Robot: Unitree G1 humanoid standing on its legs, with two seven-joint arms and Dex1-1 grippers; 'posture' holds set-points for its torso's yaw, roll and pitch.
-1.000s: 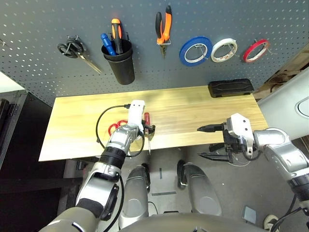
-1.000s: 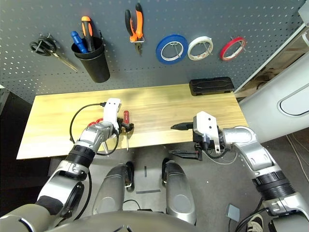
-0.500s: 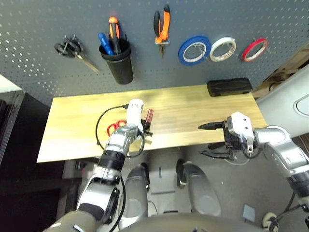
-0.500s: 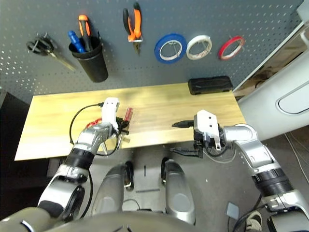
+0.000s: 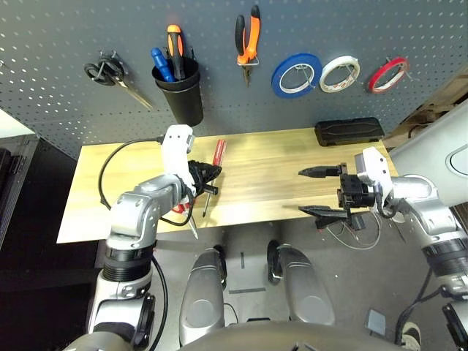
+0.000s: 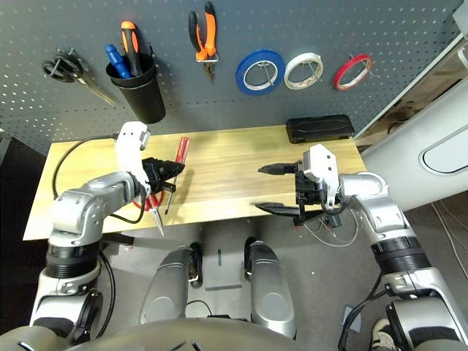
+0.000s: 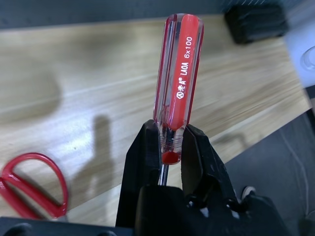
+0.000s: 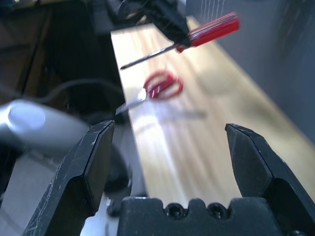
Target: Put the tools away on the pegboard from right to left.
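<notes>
Fingers of the left gripper [image 7: 170,147] are clamped on the red-handled screwdriver [image 5: 210,170] just where handle meets shaft, holding it lifted above the wooden table [image 5: 278,164], handle toward the pegboard [image 5: 66,44]. Red-handled scissors [image 7: 34,184] lie flat on the table beneath it, near the front edge. Near the right part of the table's front edge hangs the right gripper [image 5: 322,191], spread wide and gripping nothing. On the pegboard hang the orange-and-black pliers [image 5: 247,42] and red tape ring [image 5: 387,74].

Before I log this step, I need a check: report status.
Left gripper shut on red-handled screwdriver, lifted off table. Right gripper open, empty. Red-handled scissors on table. Nothing in the way.
</notes>
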